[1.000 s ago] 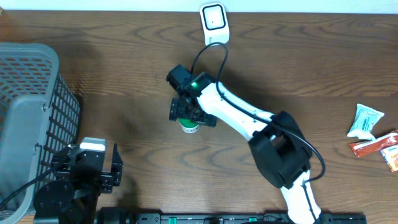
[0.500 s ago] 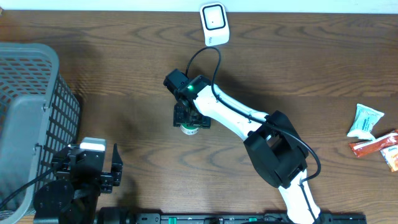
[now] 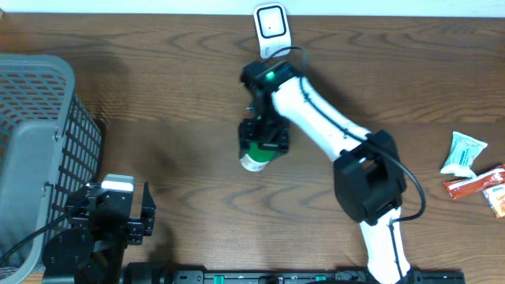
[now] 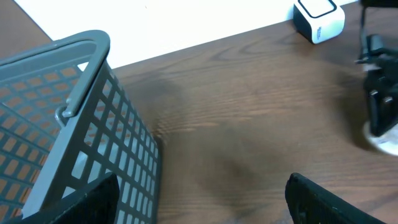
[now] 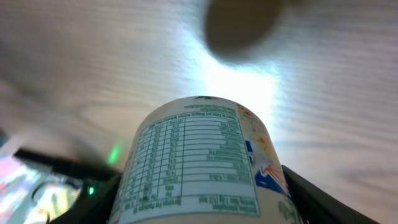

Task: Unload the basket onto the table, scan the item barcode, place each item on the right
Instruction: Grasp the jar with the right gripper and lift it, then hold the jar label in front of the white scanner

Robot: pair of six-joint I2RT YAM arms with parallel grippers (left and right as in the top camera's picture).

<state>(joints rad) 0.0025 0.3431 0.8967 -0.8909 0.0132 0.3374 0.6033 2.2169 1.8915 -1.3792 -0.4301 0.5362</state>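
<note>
Dark wood-grain worktop (image 3: 158, 87) fills the overhead frame. White surface (image 4: 186, 22) runs along its far edge, top of frame. Bright glare on the wood, right wrist view.

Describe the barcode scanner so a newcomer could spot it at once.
On the wooden table, go to the far edge, near its middle, just beyond the right gripper. The scanner is a small white rounded box with a dark-framed window; unlike the green-and-white bottle that gripper holds, it stands free and bears no green.

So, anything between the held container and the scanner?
No loose object. The right claw grips the white, green-labelled plastic container; only that arm's own wrist overhangs the wooden table toward the white box scanner.
</note>
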